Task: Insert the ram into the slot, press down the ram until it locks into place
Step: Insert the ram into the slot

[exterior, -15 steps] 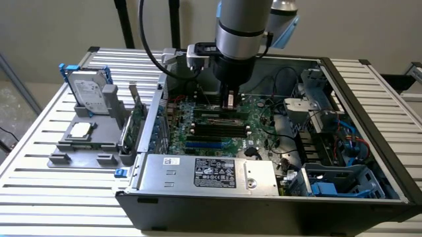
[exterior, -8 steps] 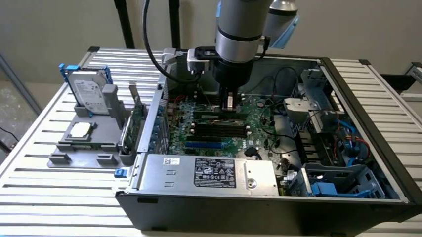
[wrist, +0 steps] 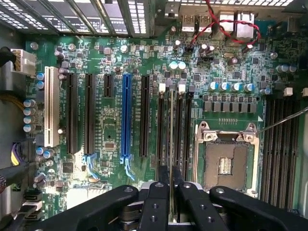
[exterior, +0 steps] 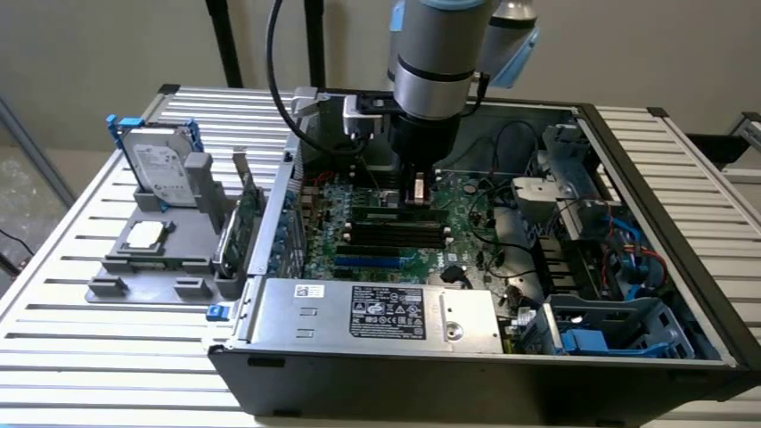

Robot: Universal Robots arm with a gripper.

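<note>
Slatted metal table [exterior: 53, 325] carrying an open computer case [exterior: 476, 383]. We see the gripper [wrist: 171, 174] pinched narrowly on the ram [wrist: 171, 130], held edge-on, its long axis parallel to the slot [wrist: 167, 115] directly beneath it. We cannot tell whether it is seated.

A silver table [exterior: 107, 339] made of long metal slats runs from the left edge of the frame to the right edge. Two things sit right on it — a big black computer box [exterior: 476, 383] with its side open, in the middle and lower right, and a grey plastic stand [exterior: 143, 263] at the left, just beside the box.
</note>
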